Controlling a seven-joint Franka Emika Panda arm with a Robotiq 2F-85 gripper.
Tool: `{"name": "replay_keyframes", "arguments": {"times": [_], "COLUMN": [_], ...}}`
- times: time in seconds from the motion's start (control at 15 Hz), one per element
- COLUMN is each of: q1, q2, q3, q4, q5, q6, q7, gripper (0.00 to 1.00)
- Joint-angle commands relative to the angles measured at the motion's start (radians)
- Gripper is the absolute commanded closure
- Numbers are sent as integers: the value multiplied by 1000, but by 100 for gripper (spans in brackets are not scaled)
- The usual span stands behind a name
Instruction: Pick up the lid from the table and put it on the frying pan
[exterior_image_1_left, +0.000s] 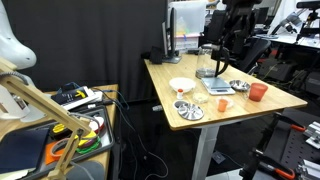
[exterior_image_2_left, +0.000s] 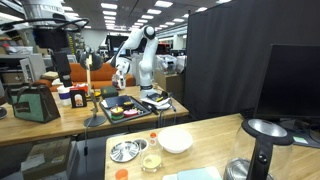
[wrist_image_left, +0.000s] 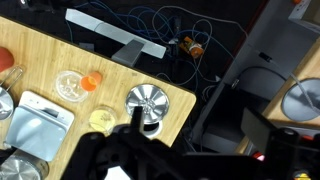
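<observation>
In an exterior view the lid (exterior_image_1_left: 190, 111) lies at the front edge of the counter (exterior_image_1_left: 162, 72). From 4 to 8 o'clock of it there is only open air past the edge, and the room above it is free. The white bowl (exterior_image_1_left: 181, 86) stands near at 12 o'clock. Toward 2 o'clock a small orange piece (exterior_image_1_left: 224, 103) and a white kitchen scale (exterior_image_1_left: 219, 87) lie between the lid and the frying pan (exterior_image_1_left: 239, 86). The pan is hemmed in: scale just beside at 9 o'clock, orange cup (exterior_image_1_left: 258, 92) near at 4 o'clock, glass kettle (exterior_image_1_left: 205, 68) at 10 o'clock. Bare wood lies at its 6 o'clock

Bright overhead lighting, small soft frames
</observation>
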Motion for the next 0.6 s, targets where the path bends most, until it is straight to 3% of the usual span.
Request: {"name": "replay_keyframes", "arguments": {"times": [0.0, 0.2, 0.53], "q1": [15, 5, -53], "q2": [3, 19, 167], "q3": [-15, -14, -17], "q4": [1, 10, 48], "q5": [-10, -22, -142], "q6": [-1, -2, 12], "q7": [7, 8, 16], "gripper": [0, 0, 0]}}
